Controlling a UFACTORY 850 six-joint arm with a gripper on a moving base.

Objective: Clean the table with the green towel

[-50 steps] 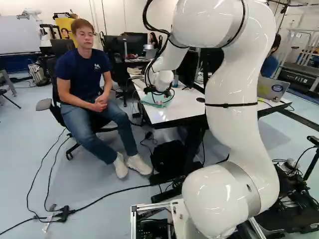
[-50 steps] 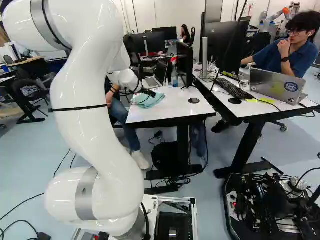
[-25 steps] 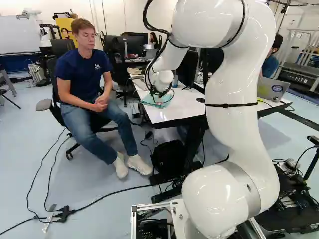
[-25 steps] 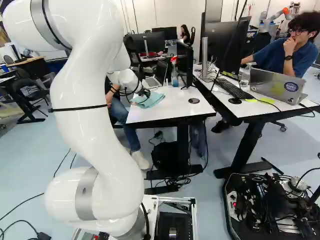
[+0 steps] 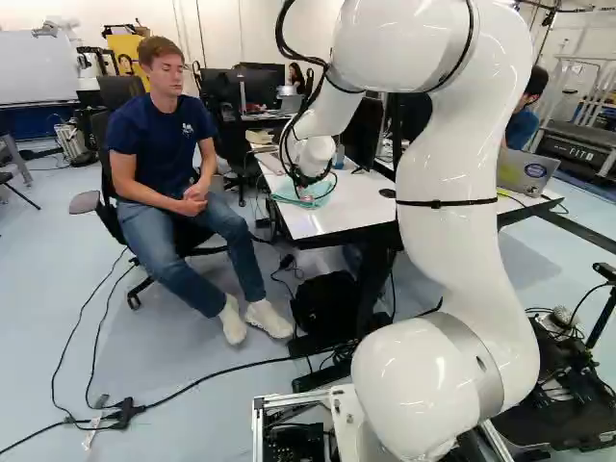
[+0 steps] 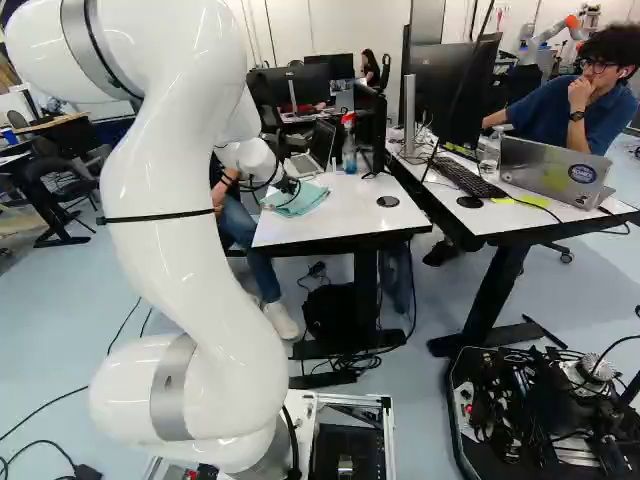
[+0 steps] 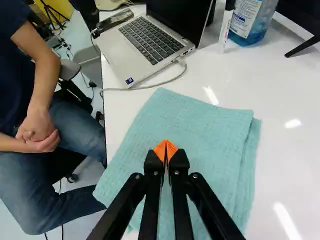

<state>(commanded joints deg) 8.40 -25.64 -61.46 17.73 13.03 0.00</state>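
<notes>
Pale teal-green cloth, ribbed and folded into layers, makes up the towel (image 7: 205,135), which I find lying flat on the glossy white tabletop (image 7: 285,175). One corner reaches the table's edge on the side of the seated person in a dark blue shirt (image 5: 166,144), and seems to overhang it slightly. The black two-fingered gripper with orange pads (image 7: 165,150), carried by the white jointed arm (image 6: 190,210), is over the cloth; its fingers are closed together at the tips, and I observe no fabric pinched between them. Whether the tips press on the cloth or stand just above it, I cannot tell. Just ahead of the towel is an open silver laptop (image 7: 145,42) with a thin pale cable (image 7: 165,81); farther along stand a white marker (image 7: 226,25) and a clear bottle of blue liquid (image 7: 251,20). In my assessment the step in hand is taking hold of the towel, with the wiping still to be done. The article should handle as light, limp and not fragile, though its layers may slide apart under a pinch. Recommended hold: part the fingers, lower them, and gather a thick fold near the middle, catching all layers. A shallow grasp risks dragging only the top layer; a wide sweep could snag the cable.
</notes>
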